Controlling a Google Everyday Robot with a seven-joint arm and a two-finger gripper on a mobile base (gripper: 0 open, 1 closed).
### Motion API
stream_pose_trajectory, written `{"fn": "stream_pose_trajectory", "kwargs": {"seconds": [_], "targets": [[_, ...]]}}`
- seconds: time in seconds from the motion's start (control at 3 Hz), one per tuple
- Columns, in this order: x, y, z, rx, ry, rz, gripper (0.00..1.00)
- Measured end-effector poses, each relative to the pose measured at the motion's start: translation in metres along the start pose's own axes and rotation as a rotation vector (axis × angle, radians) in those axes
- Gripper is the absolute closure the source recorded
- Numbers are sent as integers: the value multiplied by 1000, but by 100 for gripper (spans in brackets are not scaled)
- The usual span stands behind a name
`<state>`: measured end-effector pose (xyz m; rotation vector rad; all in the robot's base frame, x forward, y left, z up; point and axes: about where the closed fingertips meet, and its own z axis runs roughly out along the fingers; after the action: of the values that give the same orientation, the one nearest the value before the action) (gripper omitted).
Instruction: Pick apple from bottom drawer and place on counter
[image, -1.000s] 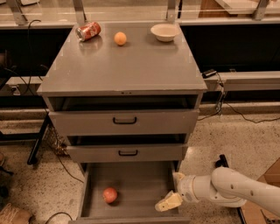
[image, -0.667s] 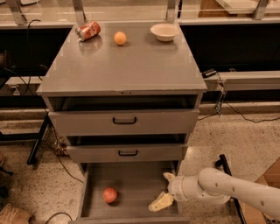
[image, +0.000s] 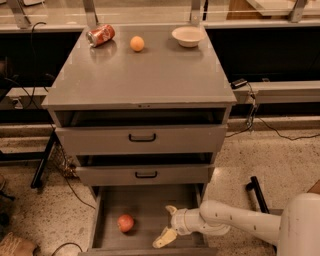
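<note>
Lower centre: tool (image: 163, 226) is hanging spread open inside bottom drawer (image: 145, 202), right of apple (image: 125, 223), apart | frame bottom is cropping drawer front.

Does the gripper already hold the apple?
No, the apple lies on the floor of the bottom drawer, apart from the open gripper, which is inside the same drawer beside it.

Lab-type space w/ terrazzo floor (image: 280, 170), loose cables (image: 248, 112); tool (image: 168, 224), fingers (image: 164, 238) apart, in bottom drawer (image: 145, 205).
</note>
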<state>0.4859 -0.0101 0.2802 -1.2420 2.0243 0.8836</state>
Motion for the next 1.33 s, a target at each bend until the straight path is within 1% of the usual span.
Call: {"fn": "stream_pose_trajectory", "kwargs": {"seconds": [0.33, 0.67, 1.0, 1.33], "targets": [[1, 0, 5, -4, -2, -8, 0], [-1, -5, 29, -22, -25, -80, 0], [-5, -9, 65, -63, -53, -154, 0], [-12, -15, 96, -91, -88, -210, 0]]}}
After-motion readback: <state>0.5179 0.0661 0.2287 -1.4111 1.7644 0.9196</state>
